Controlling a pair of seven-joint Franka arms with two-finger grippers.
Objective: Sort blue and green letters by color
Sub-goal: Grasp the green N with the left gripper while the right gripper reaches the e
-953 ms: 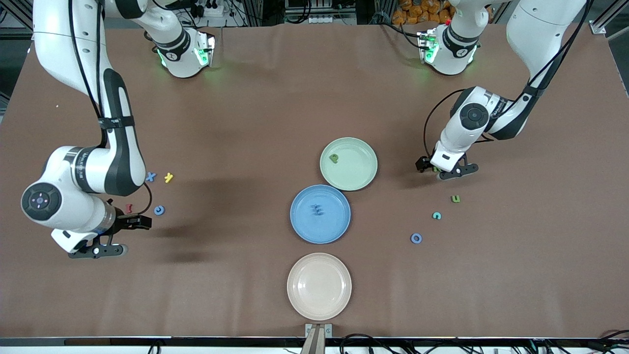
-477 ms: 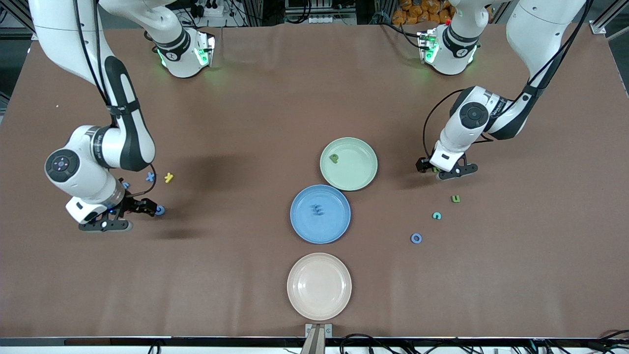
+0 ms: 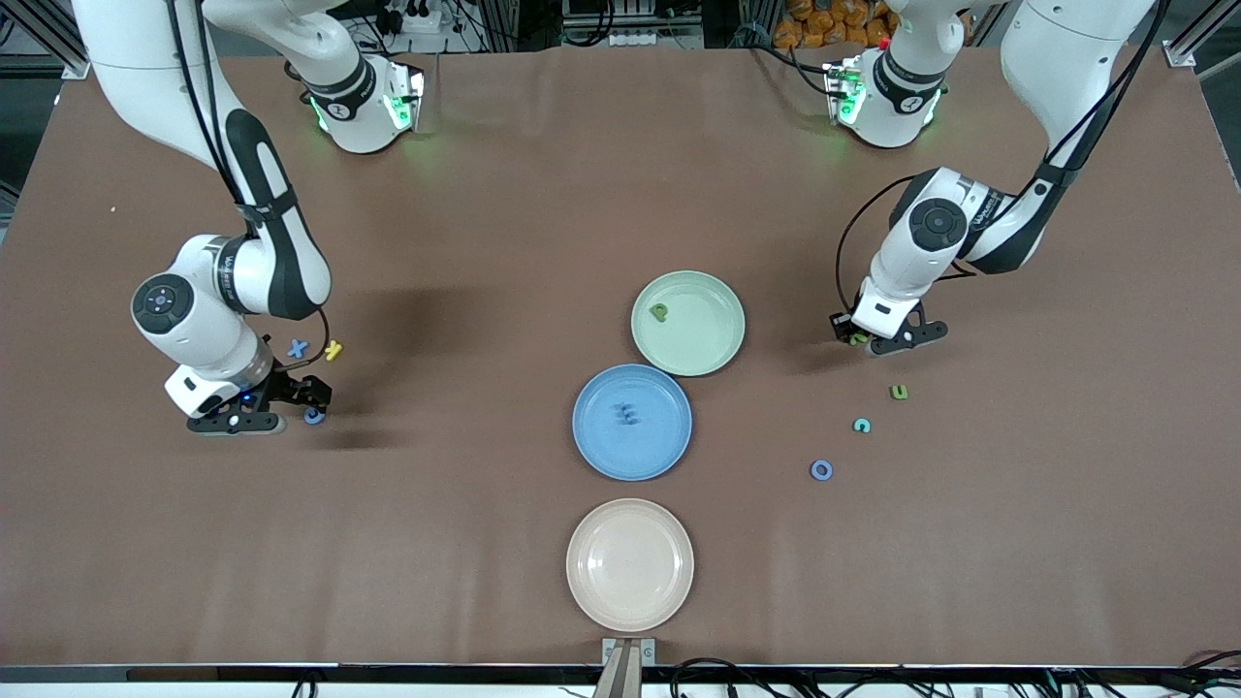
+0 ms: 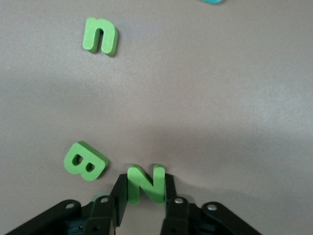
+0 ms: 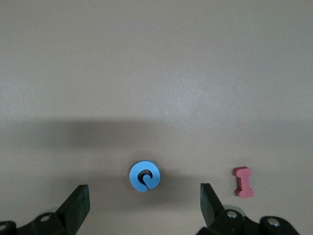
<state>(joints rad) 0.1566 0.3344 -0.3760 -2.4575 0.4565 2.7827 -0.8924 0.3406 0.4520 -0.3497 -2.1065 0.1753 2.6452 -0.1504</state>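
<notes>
My left gripper [image 3: 861, 337] is low on the table toward the left arm's end, shut on a lime-green N [image 4: 145, 184]. A green B [image 4: 85, 161] lies beside it and a green U [image 4: 100, 36] lies apart, also in the front view [image 3: 899, 392]. My right gripper [image 3: 276, 407] is open and low, with a blue curled letter [image 5: 145, 176] just ahead between its fingers [image 5: 78, 205]; this letter also shows in the front view [image 3: 313, 416]. A blue X [image 3: 298, 349] lies nearby. A green P [image 3: 659, 311] is on the green plate [image 3: 717, 339]. A blue E [image 3: 627, 414] is on the blue plate [image 3: 659, 451].
A yellow K [image 3: 334, 350] lies beside the X. A dark red I [image 5: 243, 181] lies by the right gripper. A teal C [image 3: 861, 425] and a blue ring [image 3: 821, 470] lie nearer the camera than the U. A beige plate [image 3: 630, 564] stands nearest the camera.
My right arm has swung away from the front camera and come down around the blue curled letter, now covering the red I in the front view. The left gripper has barely shifted.
</notes>
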